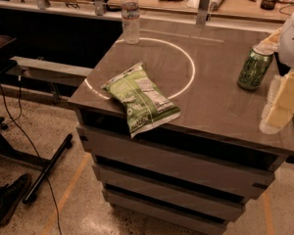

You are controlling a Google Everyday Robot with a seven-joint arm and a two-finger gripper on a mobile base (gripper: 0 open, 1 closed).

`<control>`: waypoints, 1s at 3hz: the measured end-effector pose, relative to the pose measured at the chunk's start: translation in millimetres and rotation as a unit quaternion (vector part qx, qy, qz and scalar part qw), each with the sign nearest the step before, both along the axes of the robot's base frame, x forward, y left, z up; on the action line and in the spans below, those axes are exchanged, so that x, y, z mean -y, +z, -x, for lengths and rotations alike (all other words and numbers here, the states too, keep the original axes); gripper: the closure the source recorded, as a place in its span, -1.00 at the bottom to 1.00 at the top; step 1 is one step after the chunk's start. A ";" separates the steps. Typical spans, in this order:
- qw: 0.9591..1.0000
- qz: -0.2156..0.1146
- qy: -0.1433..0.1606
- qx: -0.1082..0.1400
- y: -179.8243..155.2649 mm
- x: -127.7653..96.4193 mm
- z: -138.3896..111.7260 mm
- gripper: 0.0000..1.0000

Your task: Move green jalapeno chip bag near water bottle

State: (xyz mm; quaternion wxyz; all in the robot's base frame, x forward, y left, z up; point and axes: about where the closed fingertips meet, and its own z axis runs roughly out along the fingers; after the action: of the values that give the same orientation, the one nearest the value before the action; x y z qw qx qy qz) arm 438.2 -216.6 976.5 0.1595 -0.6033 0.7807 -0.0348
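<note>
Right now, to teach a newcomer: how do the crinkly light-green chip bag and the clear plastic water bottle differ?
The crinkly light-green chip bag lies flat near the grey table's front edge; the clear plastic water bottle stands upright at the back edge. The bag is opaque and printed; the bottle is see-through with a white cap. Both rest on the table, untouched; the claw hangs at its right edge.

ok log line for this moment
bag: flat, front edge | bottle: upright, far left corner | can: right side | gripper: right edge, apart from bag
</note>
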 end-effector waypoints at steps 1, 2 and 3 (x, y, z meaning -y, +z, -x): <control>1.000 0.000 0.000 0.000 0.0 0.0 0.0 -1.00; 0.999 -0.024 0.032 0.001 -5.8 -32.7 -14.1 -1.00; 0.996 -0.041 0.082 -0.005 -22.4 -95.8 -30.1 -1.00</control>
State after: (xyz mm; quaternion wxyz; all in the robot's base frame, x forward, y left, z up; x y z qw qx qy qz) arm 468.2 -120.8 954.1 0.1825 -0.6587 0.7299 0.0131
